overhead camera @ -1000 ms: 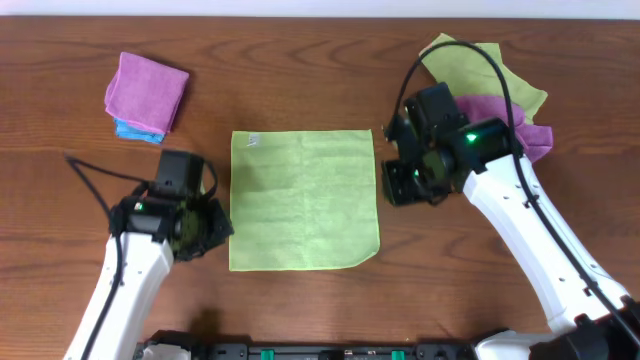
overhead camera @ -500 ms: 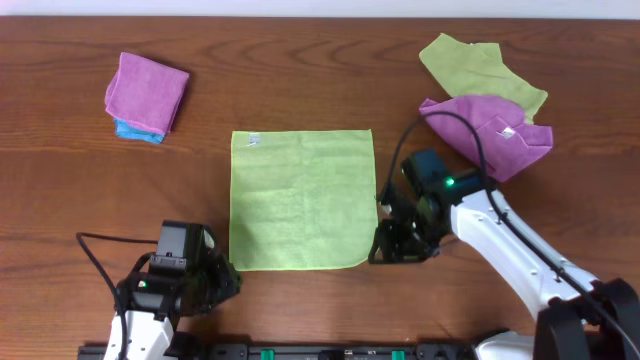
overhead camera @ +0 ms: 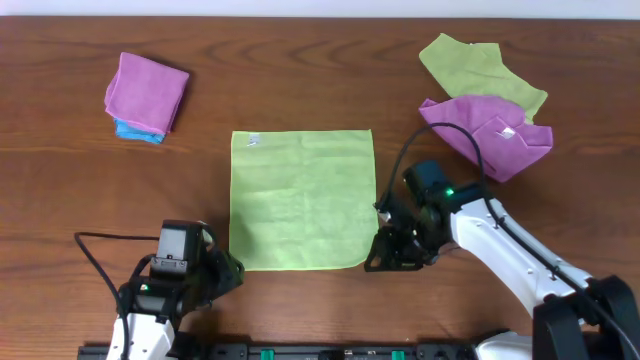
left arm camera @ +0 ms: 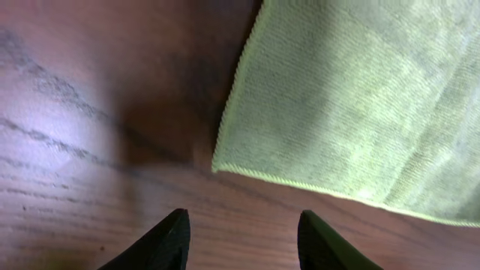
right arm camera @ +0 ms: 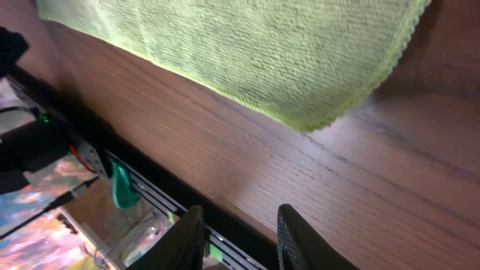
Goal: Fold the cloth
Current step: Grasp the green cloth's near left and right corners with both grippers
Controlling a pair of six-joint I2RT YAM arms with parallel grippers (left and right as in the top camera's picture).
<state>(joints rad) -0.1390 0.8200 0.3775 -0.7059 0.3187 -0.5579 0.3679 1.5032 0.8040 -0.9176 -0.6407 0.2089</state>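
On the table (overhead camera: 300,80), the cloth (overhead camera: 302,200) lies flat and unfolded, no edge lifted yet. Over the last second both arms have dropped from beside the cloth's side edges to its near corners. The right gripper (overhead camera: 385,255) now sits just off the cloth's near right corner, jaws narrowly apart and empty. In the right wrist view that corner lies just ahead of the fingers (right arm camera: 191,232). The left gripper (overhead camera: 225,272) sits just off the near left corner. Its jaws have opened from almost closed to a moderate gap and hold nothing. Both hands look set for a corner pinch, probably to carry the near edge over to the far one. The tag (overhead camera: 253,140) marks the cloth's far left corner.
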